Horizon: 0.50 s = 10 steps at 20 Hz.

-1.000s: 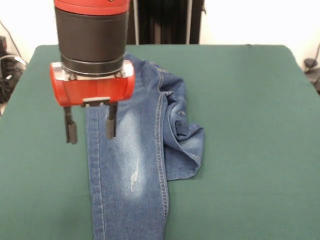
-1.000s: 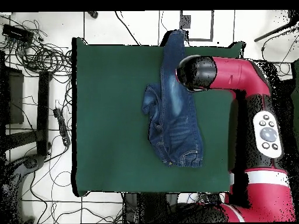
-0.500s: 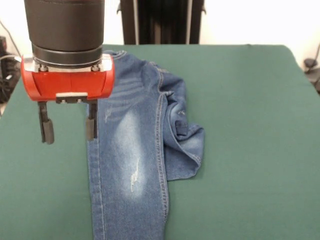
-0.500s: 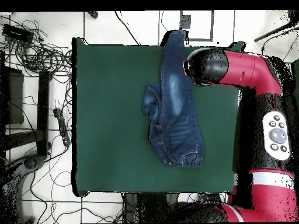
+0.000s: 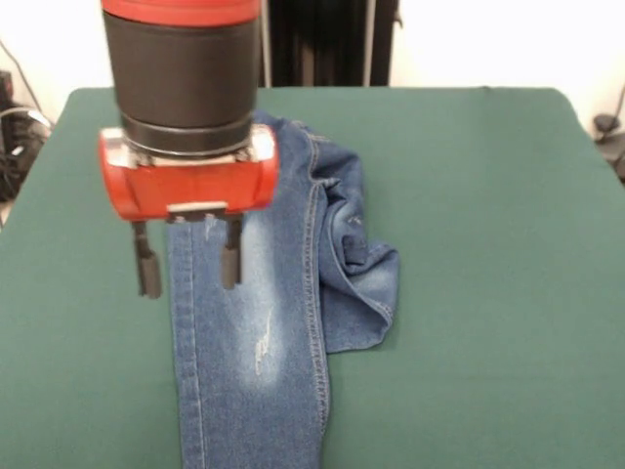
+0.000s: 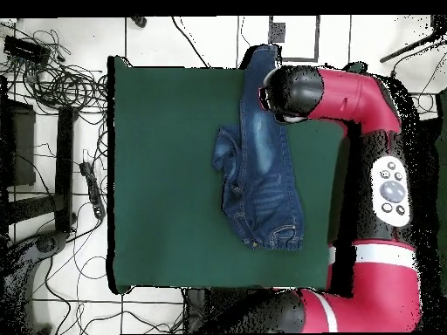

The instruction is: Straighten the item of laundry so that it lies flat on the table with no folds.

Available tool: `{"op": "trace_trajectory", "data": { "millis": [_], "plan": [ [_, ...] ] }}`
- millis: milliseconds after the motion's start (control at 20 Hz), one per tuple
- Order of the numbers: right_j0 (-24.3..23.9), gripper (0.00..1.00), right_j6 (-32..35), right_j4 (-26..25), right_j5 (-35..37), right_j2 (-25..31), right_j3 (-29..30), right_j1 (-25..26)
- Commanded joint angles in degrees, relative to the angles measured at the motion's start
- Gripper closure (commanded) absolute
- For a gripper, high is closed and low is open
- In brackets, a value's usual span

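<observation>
The blue denim jeans (image 5: 264, 322) lie on the dark green table (image 5: 488, 244). One leg runs straight toward the near edge and out of the picture's bottom. The other part is folded and bunched on its right side (image 5: 356, 264). My gripper (image 5: 188, 266) is open and empty, and hovers over the left edge of the straight leg, one finger (image 5: 230, 266) over denim, the other (image 5: 147, 274) over bare table. In the overhead view the jeans (image 6: 262, 174) reach over the table's (image 6: 166, 174) top edge, and the arm's head (image 6: 292, 92) hides the gripper.
The arm's red links (image 6: 388, 183) run along the table's right side in the overhead view. Cables (image 6: 52, 78) lie on the floor to the left of the table. The black pedestal (image 5: 322, 44) stands behind the far edge.
The gripper swung left off the jeans half a second ago, then came back right and a little nearer, over the leg's left edge. It stayed open. The jeans have not moved.
</observation>
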Motion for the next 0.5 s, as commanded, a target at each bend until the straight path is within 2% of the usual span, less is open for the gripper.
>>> {"op": "trace_trajectory", "data": {
  "millis": [50,500],
  "plan": [
    [4.22,0.00,12.60,3.04,6.66,-0.83,3.09,4.31],
    [6.33,0.00,13.47,5.02,8.68,-3.02,0.91,4.93]
  ]
}}
